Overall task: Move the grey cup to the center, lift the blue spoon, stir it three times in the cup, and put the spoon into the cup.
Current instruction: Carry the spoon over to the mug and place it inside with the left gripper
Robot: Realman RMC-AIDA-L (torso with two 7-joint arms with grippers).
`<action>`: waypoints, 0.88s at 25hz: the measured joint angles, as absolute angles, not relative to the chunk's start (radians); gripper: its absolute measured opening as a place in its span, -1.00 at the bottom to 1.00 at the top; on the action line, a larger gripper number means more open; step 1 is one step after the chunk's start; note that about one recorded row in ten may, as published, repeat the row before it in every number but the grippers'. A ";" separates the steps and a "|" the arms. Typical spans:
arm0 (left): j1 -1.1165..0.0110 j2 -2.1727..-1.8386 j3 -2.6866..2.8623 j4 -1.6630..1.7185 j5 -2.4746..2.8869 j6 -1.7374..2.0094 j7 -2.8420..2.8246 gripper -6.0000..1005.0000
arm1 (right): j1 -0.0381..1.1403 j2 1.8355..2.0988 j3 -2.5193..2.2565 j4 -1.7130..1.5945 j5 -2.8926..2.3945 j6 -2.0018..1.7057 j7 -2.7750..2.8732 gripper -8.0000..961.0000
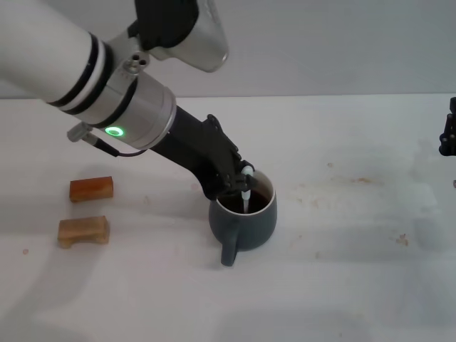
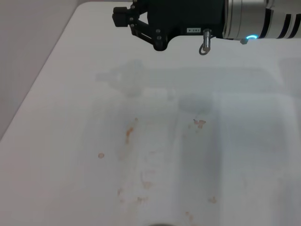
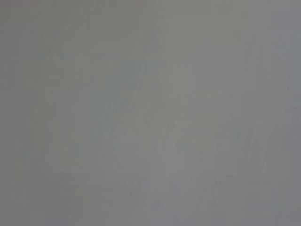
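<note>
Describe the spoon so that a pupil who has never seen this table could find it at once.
Start at the white table and find the dark grey mug near its middle. The left claw reaches over the mug's rim, shut on the spoon, which stands upright inside. It is slim and pale, unlike the two chunky wooden blocks off to the left.

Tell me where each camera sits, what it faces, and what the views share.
Head: above, looking down; left hand holds the blue spoon in the grey cup, right hand far right.
Left wrist: faces the stained table and the right hand.
Right wrist: blank grey only.
Shared: head and left wrist show the right hand.
</note>
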State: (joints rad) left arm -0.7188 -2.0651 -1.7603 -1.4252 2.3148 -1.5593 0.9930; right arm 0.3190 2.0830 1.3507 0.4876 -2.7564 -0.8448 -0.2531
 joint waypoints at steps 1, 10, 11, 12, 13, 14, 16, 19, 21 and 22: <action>-0.720 -2.065 -1.755 -1.421 2.315 -1.551 0.992 -0.65 | 0.319 2.083 1.351 0.487 -2.757 -0.845 -0.253 -0.88; -0.722 -2.067 -1.721 -1.388 2.307 -1.495 0.989 -0.70 | 0.318 2.080 1.351 0.481 -2.757 -0.845 -0.253 -0.88; -0.722 -2.067 -1.711 -1.384 2.307 -1.484 0.988 -0.70 | 0.318 2.079 1.352 0.481 -2.757 -0.845 -0.253 -0.88; -0.722 -2.067 -1.711 -1.384 2.307 -1.484 0.988 -0.70 | 0.318 2.079 1.351 0.481 -2.757 -0.845 -0.253 -0.88; -0.722 -2.067 -1.711 -1.384 2.307 -1.484 0.988 -0.70 | 0.318 2.079 1.352 0.481 -2.757 -0.845 -0.253 -0.88; -0.721 -2.068 -1.705 -1.382 2.306 -1.475 0.987 -0.70 | 0.318 2.079 1.351 0.480 -2.757 -0.845 -0.253 -0.88; -0.716 -2.068 -1.682 -1.372 2.291 -1.440 0.985 -0.70 | 0.317 2.079 1.352 0.480 -2.757 -0.845 -0.253 -0.88; -0.717 -2.068 -1.679 -1.360 2.280 -1.427 0.985 -0.70 | 0.318 2.078 1.351 0.480 -2.757 -0.845 -0.253 -0.88; -0.719 -2.068 -1.678 -1.354 2.278 -1.423 0.985 -0.70 | 0.317 2.078 1.351 0.480 -2.758 -0.845 -0.253 -0.88; -0.719 -2.068 -1.678 -1.354 2.278 -1.423 0.985 -0.70 | 0.317 2.078 1.351 0.480 -2.758 -0.845 -0.253 -0.88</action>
